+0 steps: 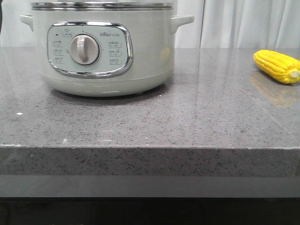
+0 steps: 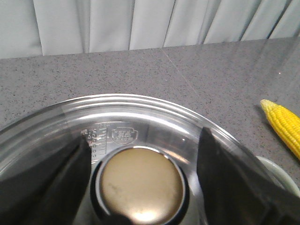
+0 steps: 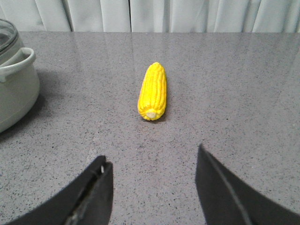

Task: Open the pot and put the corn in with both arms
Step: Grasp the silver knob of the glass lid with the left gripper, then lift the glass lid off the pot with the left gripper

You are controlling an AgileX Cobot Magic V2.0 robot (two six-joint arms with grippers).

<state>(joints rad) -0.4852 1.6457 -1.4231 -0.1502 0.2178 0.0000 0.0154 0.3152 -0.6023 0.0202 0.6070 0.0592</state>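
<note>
**Lid still on, corn still on the counter**

Nothing in the task looks finished yet. The pot (image 1: 103, 47) stands toward the back left of the grey stone tabletop (image 1: 154, 122), its dial facing the front edge, and its glass lid (image 2: 140, 122) is still seated on the metal rim. The corn (image 1: 277, 66) lies on its side near the right edge, well apart from the pot, with the pale stub end turned toward the front. So both steps remain, as I judge it: the lid must come off and the cob must go in.

The left gripper (image 2: 140, 187) hangs right over the lid, pointing more forward than down, its two dark fingers (image 2: 61, 187) spread wide either side of the bronze-coloured knob (image 2: 140, 185). They straddle it without closing on it; whether they touch the glass I cannot tell.

The right gripper (image 3: 152, 187) sits well above the bare tabletop, aimed along the cob from its stub end, the jaws wide apart and holding nothing. The corn lies a little ahead of the fingertips, roughly centred between them. Neither arm shows in the front view.
</note>
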